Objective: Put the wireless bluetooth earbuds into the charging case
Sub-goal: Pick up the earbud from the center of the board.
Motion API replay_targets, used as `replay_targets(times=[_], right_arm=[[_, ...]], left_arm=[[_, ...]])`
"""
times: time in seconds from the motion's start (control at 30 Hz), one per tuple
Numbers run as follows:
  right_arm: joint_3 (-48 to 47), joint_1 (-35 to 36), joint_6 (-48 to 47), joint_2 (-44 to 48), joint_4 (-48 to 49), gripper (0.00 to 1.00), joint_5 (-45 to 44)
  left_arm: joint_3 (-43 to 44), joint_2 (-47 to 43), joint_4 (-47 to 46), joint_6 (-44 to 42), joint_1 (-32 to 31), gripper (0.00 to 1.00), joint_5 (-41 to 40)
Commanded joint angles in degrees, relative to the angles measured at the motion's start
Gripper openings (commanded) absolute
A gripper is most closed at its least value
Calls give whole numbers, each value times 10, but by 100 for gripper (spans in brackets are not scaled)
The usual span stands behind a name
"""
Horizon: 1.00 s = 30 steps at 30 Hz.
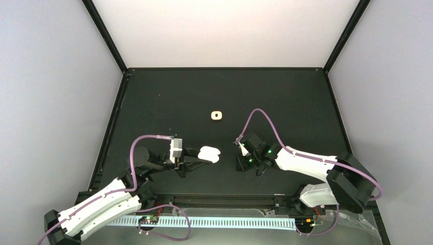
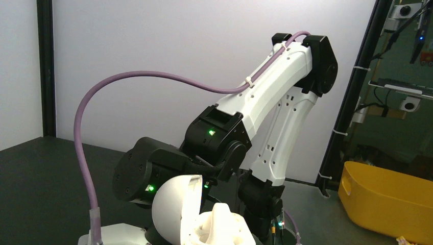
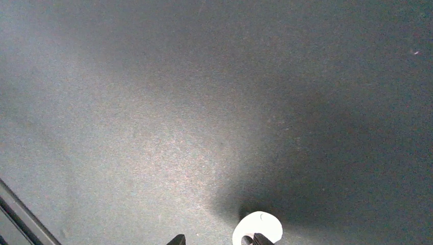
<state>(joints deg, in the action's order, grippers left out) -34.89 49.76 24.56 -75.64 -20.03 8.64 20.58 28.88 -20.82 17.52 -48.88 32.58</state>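
The right tool (image 3: 219, 240) is seen with its jaws apart at a middling width, and nothing is clamped between them. A white earbud (image 3: 258, 223) lies on the tabletop (image 3: 153, 112), touching one fingertip, with bare surface left between it and the other. The left tool (image 1: 199, 157) is closed on the charging case (image 2: 204, 219), which is held near the right tool, on its left, with the lid swung open. White moulded shapes are seen inside, but whether any earbud is already seated cannot be told. The task is judged to be partly prepared: the case is opened and held ready, while this earbud is not yet gripped, lifted or inserted. Farther out, toward the back, a small cream item (image 1: 217, 116) rests alone on the tabletop, well apart from both tools. What it is cannot be made out.
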Motion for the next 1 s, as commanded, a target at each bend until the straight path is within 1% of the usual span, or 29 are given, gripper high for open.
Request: replay_targets(times=[0.0, 0.17, 0.53, 0.97], right_arm=[[12, -1, 5, -7, -35, 33, -52], [11, 0, 11, -3, -42, 27, -67], [8, -1, 21, -3, -53, 24, -83], [11, -1, 22, 12, -50, 14, -85]], left_arm=[[1, 0, -1, -8, -4, 2, -7], [1, 0, 1, -8, -4, 2, -8], [0, -1, 1, -8, -5, 2, -9], [-1, 1, -3, -7, -5, 2, -8]])
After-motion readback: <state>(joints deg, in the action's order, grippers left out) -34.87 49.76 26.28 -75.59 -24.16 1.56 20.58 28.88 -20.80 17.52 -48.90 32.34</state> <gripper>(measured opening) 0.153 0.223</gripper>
